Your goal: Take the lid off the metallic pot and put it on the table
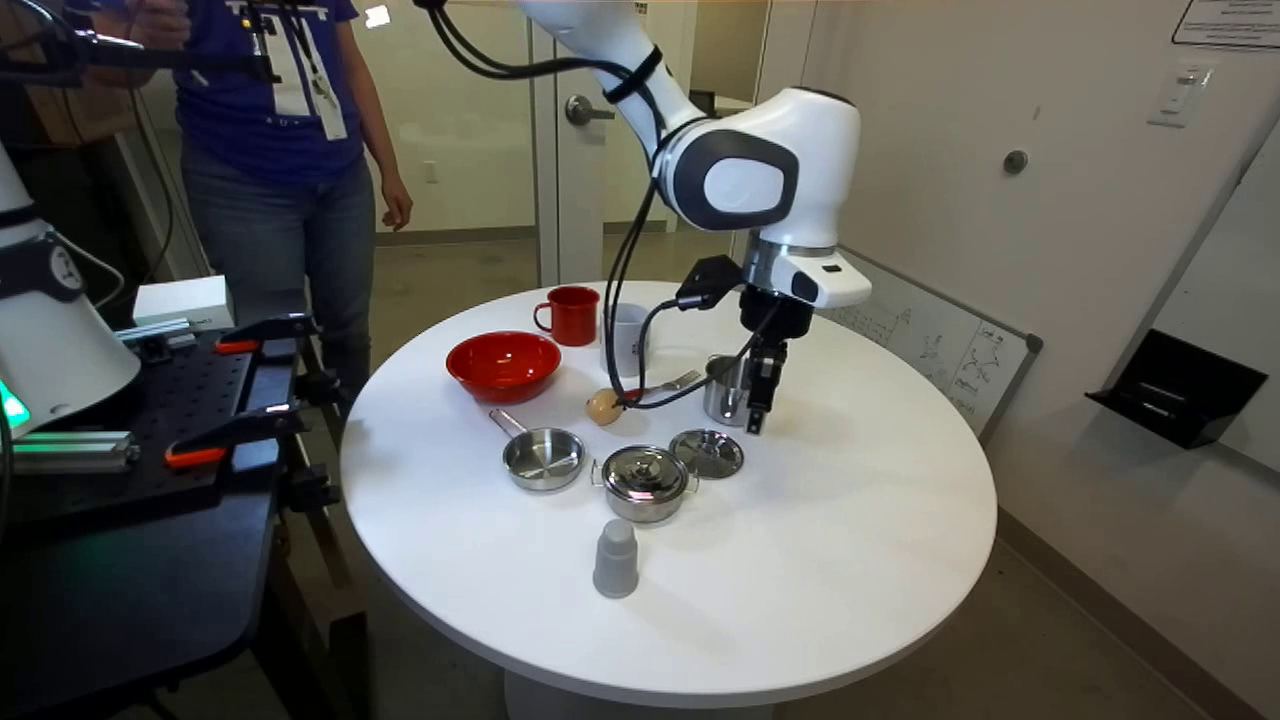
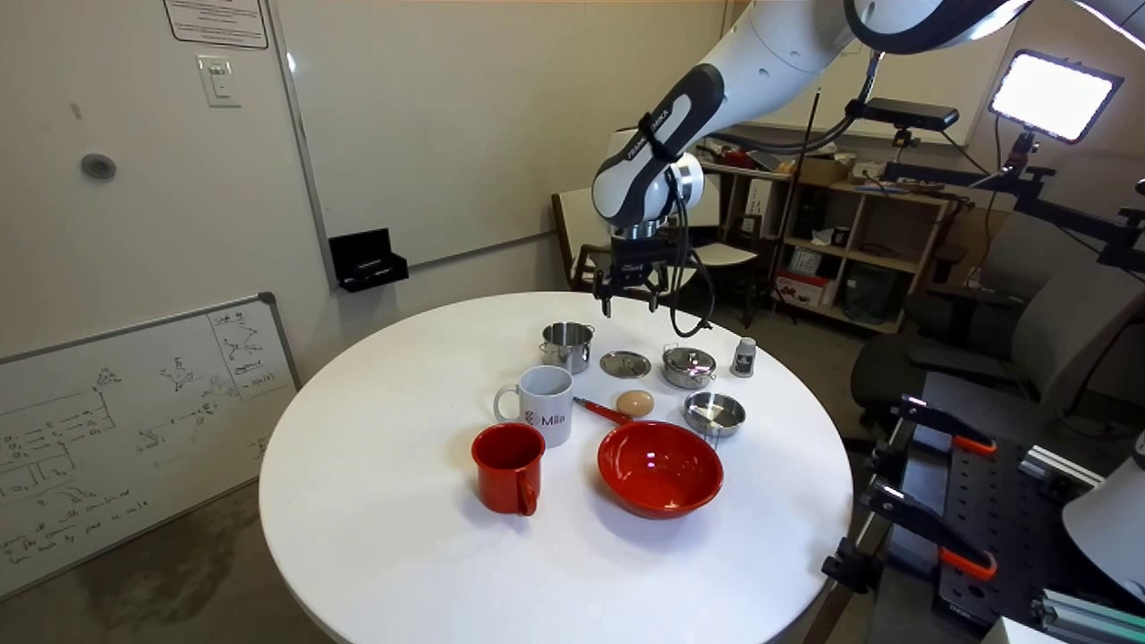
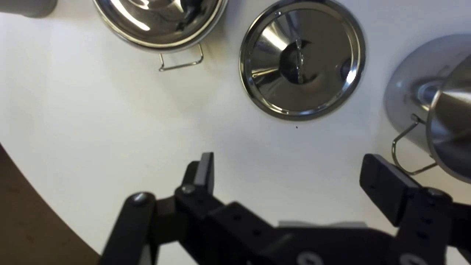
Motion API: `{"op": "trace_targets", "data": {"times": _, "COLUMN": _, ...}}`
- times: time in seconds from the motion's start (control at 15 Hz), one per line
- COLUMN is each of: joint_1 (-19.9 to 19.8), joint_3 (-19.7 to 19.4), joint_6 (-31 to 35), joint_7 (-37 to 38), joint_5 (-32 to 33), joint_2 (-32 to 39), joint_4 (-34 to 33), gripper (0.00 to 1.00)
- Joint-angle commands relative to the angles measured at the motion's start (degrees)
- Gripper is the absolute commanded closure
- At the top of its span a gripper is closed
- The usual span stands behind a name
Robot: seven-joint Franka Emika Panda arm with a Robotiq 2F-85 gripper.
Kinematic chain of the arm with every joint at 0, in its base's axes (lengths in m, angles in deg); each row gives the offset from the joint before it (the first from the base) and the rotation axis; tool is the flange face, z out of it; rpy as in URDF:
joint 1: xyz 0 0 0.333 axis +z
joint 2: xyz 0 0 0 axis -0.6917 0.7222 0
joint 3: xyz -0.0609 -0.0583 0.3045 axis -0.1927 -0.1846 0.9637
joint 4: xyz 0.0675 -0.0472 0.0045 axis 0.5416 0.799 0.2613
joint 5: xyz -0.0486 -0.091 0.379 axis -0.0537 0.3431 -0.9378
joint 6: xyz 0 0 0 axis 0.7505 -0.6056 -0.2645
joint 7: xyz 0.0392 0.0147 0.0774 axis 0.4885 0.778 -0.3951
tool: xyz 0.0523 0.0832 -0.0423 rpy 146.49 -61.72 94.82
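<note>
The lid (image 1: 706, 453) is a round flat silvery disc lying flat on the white round table (image 1: 840, 560). It also shows in an exterior view (image 2: 625, 364) and at the upper middle of the wrist view (image 3: 303, 62). The metallic pot (image 2: 566, 349) stands upright without a lid, beside the lid and apart from it. It is partly behind the gripper in an exterior view (image 1: 722, 395) and cut off at the right of the wrist view (image 3: 450, 129). My gripper (image 3: 287, 156) is open and empty above the table, near the pot and lid, touching neither as far as I can see.
A shallow lidded steel pot (image 1: 645, 485), a small steel pan (image 1: 543, 458) and a grey shaker (image 1: 616, 560) stand near the lid. A red bowl (image 2: 660, 470), red mug (image 2: 507, 470), white mug (image 2: 547, 402), egg (image 2: 635, 403) and red-handled fork (image 2: 604, 410) are also on the table.
</note>
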Motion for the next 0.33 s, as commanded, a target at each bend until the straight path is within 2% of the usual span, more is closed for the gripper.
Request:
{"op": "trace_targets", "data": {"times": 0.0, "joint_1": 0.2, "joint_3": 1.1, "joint_6": 3.6, "joint_7": -2.9, "joint_5": 0.3, "joint_2": -4.2, "joint_4": 3.7, "gripper": 0.0}}
{"op": "trace_targets", "data": {"times": 0.07, "joint_1": -0.2, "joint_3": 0.5, "joint_6": 1.0, "joint_7": -1.0, "joint_5": 0.1, "joint_2": -1.0, "joint_4": 0.0, "gripper": 0.0}}
{"op": "trace_targets", "data": {"times": 0.27, "joint_1": 0.0, "joint_3": 0.9, "joint_6": 1.7, "joint_7": -1.8, "joint_5": 0.1, "joint_2": -2.2, "joint_4": 0.5, "gripper": 0.0}}
